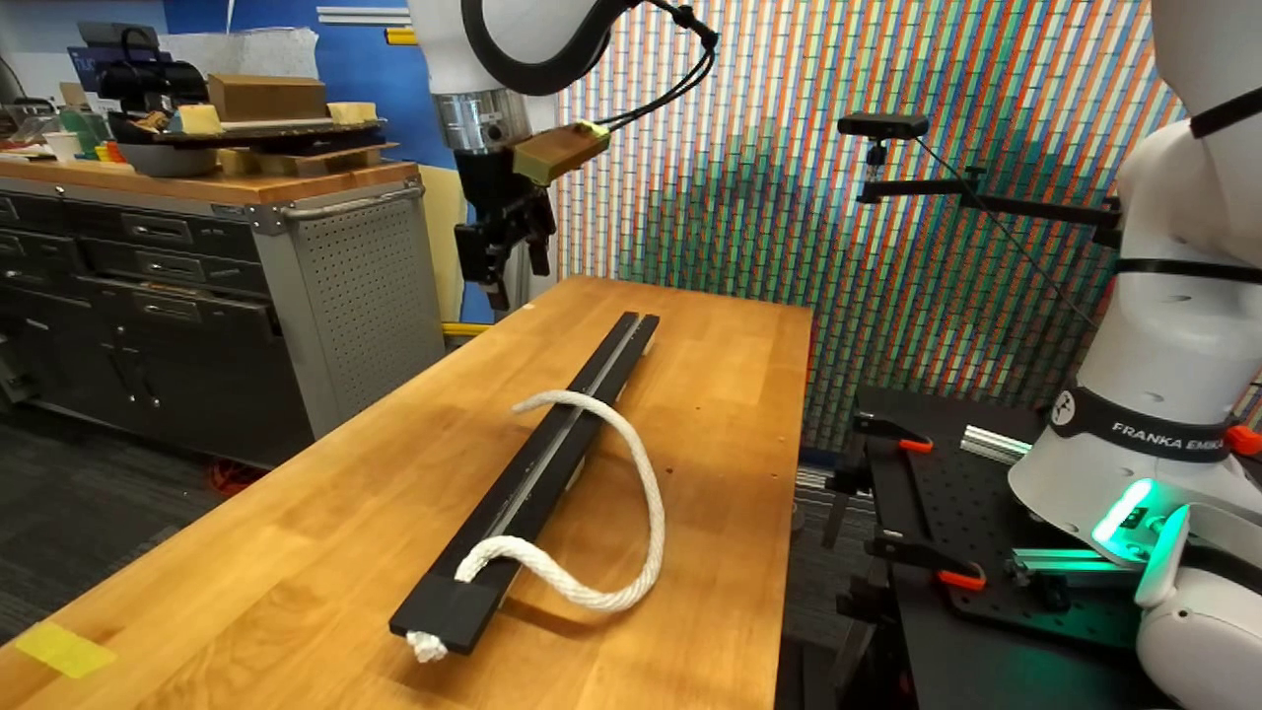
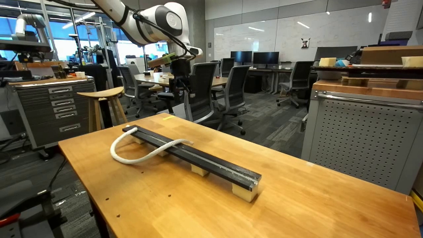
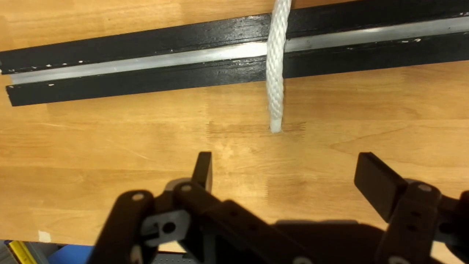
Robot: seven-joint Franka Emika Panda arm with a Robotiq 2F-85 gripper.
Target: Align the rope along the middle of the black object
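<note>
The black object (image 1: 572, 454) is a long bar with a pale groove down its middle; it also shows in an exterior view (image 2: 211, 166) and the wrist view (image 3: 146, 81). The white rope (image 1: 651, 503) emerges near one end of the bar, where a frayed tip sticks out. It loops sideways over the table (image 2: 114, 148), then crosses over the bar. Its free end shows between the bar and my gripper in the wrist view (image 3: 275, 99). My gripper (image 1: 518, 271) is open and empty above the table (image 2: 183, 95). In the wrist view its fingers (image 3: 284, 172) are apart, below the rope's free tip.
Pale blocks (image 2: 243, 192) hold the bar off the wooden table (image 1: 730, 394). Yellow tape (image 1: 66, 648) marks a table corner. A metal cabinet (image 1: 355, 266) with clutter on top stands beyond one table edge. Office chairs (image 2: 201, 92) stand beyond the table.
</note>
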